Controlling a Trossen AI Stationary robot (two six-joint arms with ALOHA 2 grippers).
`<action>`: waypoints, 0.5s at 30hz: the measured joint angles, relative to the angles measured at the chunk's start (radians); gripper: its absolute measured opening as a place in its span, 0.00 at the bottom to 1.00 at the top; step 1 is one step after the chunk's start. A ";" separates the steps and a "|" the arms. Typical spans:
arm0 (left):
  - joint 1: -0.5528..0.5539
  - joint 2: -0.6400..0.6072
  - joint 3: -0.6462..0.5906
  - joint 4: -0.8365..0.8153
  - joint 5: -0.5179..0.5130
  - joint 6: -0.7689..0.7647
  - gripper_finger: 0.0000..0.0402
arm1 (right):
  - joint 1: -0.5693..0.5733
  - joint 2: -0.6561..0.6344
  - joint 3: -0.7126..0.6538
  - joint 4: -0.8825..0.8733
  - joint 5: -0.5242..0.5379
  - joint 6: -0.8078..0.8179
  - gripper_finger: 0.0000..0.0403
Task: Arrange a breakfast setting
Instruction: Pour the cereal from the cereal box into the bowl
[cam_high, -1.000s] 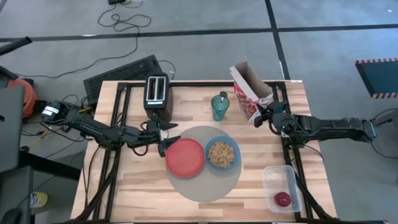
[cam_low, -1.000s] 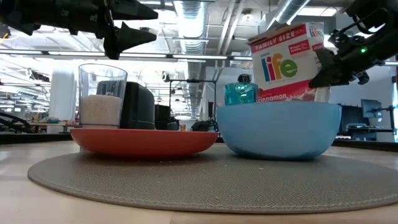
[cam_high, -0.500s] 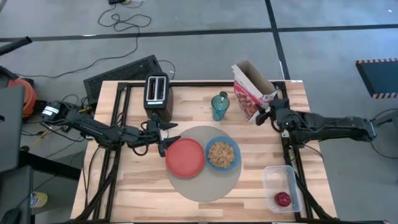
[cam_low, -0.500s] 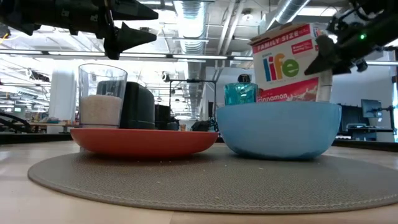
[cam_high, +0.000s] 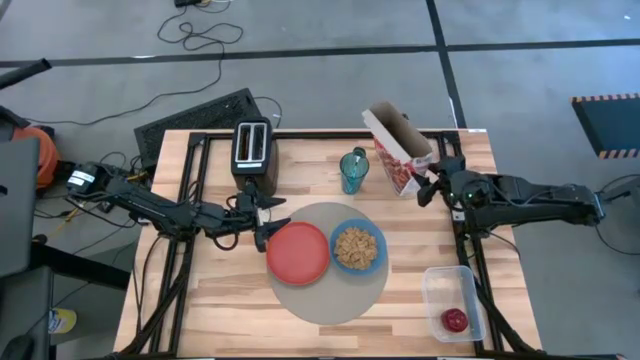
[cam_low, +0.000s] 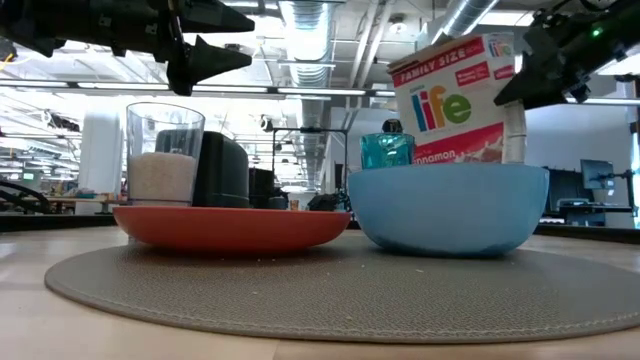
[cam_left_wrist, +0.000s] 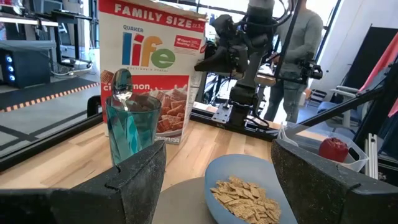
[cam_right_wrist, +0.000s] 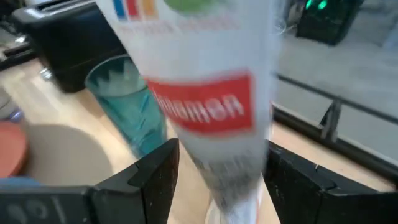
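On the round mat (cam_high: 330, 300) sit the red-orange plate (cam_high: 298, 252) and the blue bowl (cam_high: 356, 247), which holds cereal. Beyond the mat stands the teal tumbler (cam_high: 353, 170) with the spoon (cam_left_wrist: 121, 84) in it. A clear glass (cam_low: 165, 150) stands past the plate. My left gripper (cam_high: 272, 222) hovers open and level above it, holding nothing. The cereal box (cam_high: 400, 150) leans with its top toward the table's left. My right gripper (cam_high: 430, 187) is open, its fingers on either side of the box's narrow side (cam_right_wrist: 217, 124). A red fruit (cam_high: 455, 320) lies in a clear tub. My right gripper stands astride the cereal box's narrow side (cam_right_wrist: 211, 162), about midway up, coming level from the table's right. Whether its fingers touch the box I cannot tell.
The black toaster (cam_high: 254, 155) stands at the far left, behind my left gripper. The clear tub (cam_high: 452, 300) sits at the near right corner. A person (cam_left_wrist: 298, 50) stands beyond the table's right side. Bare wood lies at the near left.
My right gripper has risen along the cereal box's right edge and has opened. The box's top has tipped toward the table's left, so it now leans more than before.
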 joint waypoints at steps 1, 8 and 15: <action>0.000 0.000 0.000 0.000 0.000 0.000 0.69 | 0.001 0.000 0.007 -0.024 -0.008 0.011 0.62; 0.000 0.000 0.000 0.000 0.000 0.005 0.69 | -0.002 -0.003 0.027 -0.144 -0.008 0.062 0.62; 0.000 0.000 0.000 0.000 0.000 0.004 0.69 | -0.002 -0.014 0.050 -0.184 -0.101 0.081 0.62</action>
